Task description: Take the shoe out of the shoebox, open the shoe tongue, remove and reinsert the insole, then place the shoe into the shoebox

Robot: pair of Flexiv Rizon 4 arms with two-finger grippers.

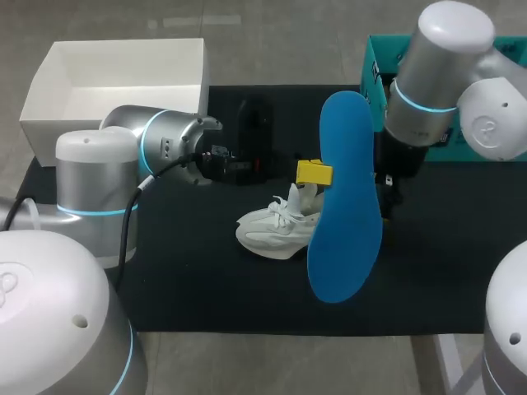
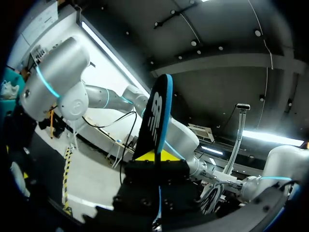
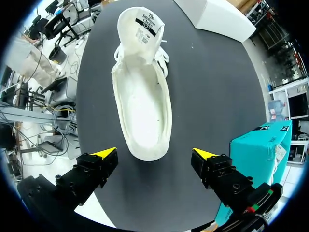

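Insole (image 1: 346, 197), blue on one face and dark on the other, stands on end in mid-air, clamped between the fingers of the left end effector (image 1: 317, 173). A white logo runs down its dark face in the left wrist view, where two yellow tips show above the black housing. Just beside it the white shoe (image 1: 276, 226) lies on the black mat (image 1: 206, 280) covering the table, its tongue (image 3: 142, 21) folded back to show a printed label. Right end effector (image 3: 155, 155) hangs above the shoe's heel, fingers wide apart and touching nothing; the insole partly hides it in the head view. Beyond, the open white shoebox (image 1: 123, 82) sits at the mat's far left corner and a teal box (image 1: 380, 49) at the far right, partly behind the right arm (image 1: 436, 74).
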